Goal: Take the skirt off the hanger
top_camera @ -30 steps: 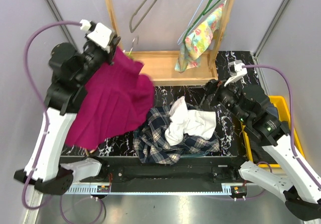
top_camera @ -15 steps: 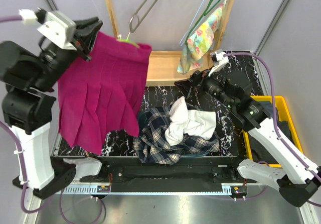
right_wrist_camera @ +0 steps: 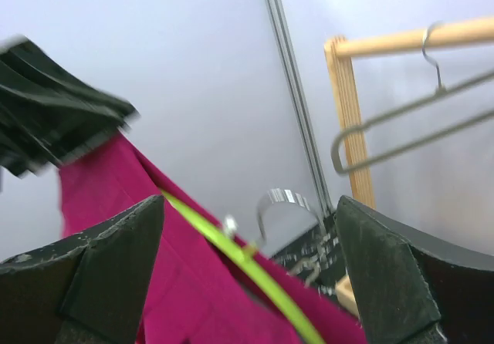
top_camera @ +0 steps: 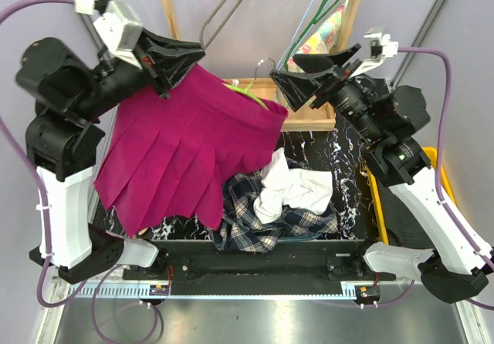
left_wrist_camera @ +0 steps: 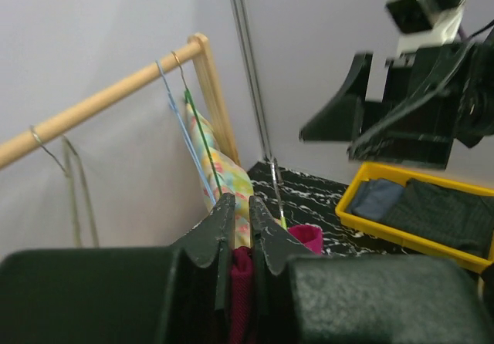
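The left gripper (left_wrist_camera: pixel 241 201) is pinched almost closed on the waist edge of the magenta skirt (top_camera: pixel 193 151), and cloth shows between its fingers (left_wrist_camera: pixel 212 236). The right gripper (right_wrist_camera: pixel 248 205) gapes wide and grips nothing. The metal hook (right_wrist_camera: pixel 287 199) of the green hanger (right_wrist_camera: pixel 231 255) sits just beyond that gap; contact cannot be told. The skirt hangs spread in the air on the hanger, its hem over the left of the table (top_camera: pixel 316 147), beside heaped clothes (top_camera: pixel 278 205).

counter (top_camera: pixel 179 222): black, white-veined marble pattern | centre-front: crumpled plaid garment (top_camera: pixel 255 220), white garment (top_camera: pixel 297 190) heaped on its right part | back: wooden rack base (top_camera: pixel 316 117) | right edge: yellow bin (left_wrist_camera: pixel 363 182) holding dark folded clothes
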`<act>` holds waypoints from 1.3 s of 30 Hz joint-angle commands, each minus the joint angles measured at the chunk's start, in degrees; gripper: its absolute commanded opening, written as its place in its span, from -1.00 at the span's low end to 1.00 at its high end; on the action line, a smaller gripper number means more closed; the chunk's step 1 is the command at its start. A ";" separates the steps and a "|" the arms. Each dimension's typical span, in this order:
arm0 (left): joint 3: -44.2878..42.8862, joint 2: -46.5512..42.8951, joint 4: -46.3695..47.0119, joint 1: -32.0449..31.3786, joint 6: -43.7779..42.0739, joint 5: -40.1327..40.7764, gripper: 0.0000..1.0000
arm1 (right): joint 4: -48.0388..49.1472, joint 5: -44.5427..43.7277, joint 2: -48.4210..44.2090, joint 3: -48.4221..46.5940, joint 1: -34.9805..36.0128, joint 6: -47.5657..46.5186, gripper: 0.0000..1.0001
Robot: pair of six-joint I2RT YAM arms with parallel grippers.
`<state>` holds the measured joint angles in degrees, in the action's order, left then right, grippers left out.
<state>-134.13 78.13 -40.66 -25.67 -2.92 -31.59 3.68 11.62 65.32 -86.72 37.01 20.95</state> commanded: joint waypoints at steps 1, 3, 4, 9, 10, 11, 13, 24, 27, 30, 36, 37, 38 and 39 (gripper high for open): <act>-0.61 -0.78 6.74 -1.66 1.34 -0.14 -1.00 | 5.46 1.39 1.65 -2.40 0.07 1.72 0.99; -0.61 -0.70 6.83 -2.19 1.07 0.56 -1.00 | 5.46 2.00 2.00 -1.79 0.08 2.08 0.99; -0.44 -0.70 6.91 -2.36 0.72 0.66 -1.00 | 5.54 2.09 2.00 -1.53 -0.01 2.69 0.99; 0.70 -1.40 6.91 -2.89 -0.86 1.71 -1.00 | 5.90 2.71 1.22 1.02 0.08 4.36 0.99; 0.71 -1.49 6.91 -2.89 -1.30 1.71 -1.00 | 6.07 2.71 1.13 1.29 0.08 4.71 0.99; 0.88 -1.49 6.91 -3.07 -1.39 1.97 -1.00 | 6.16 2.62 1.21 1.46 0.08 5.15 0.99; 0.97 -1.57 6.91 -3.07 -1.56 1.89 -1.00 | 6.07 2.88 1.39 1.29 0.07 5.50 0.99; 2.64 -2.37 8.23 -3.95 -2.71 1.89 -1.00 | 7.48 6.40 4.11 3.22 0.08 11.30 0.99; 3.17 -2.72 8.58 -4.04 -3.15 1.71 -1.00 | 7.83 7.98 5.78 3.22 0.07 12.97 0.95; 3.87 -3.07 9.28 -4.30 -3.50 1.89 -1.00 | 8.45 9.21 7.10 3.57 0.08 14.29 0.90; 5.45 -3.59 9.99 -4.39 -3.94 1.89 -1.00 | 8.89 9.39 7.63 4.10 -0.01 14.30 0.82; 5.63 -3.60 10.08 -4.39 -3.76 1.89 -1.00 | 8.97 9.30 7.63 3.93 0.07 14.21 0.79; 5.72 -3.60 10.25 -4.56 -3.50 1.89 -1.00 | 9.06 9.04 8.15 3.75 0.08 14.03 0.74; 5.98 -3.51 10.34 -4.65 -3.32 1.89 -1.00 | 9.24 9.04 8.51 3.57 -0.01 13.94 0.72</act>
<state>-127.74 76.71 -39.72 -29.76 -5.93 -30.81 9.39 19.66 73.58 -82.00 37.01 34.61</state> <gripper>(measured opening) 0.122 0.882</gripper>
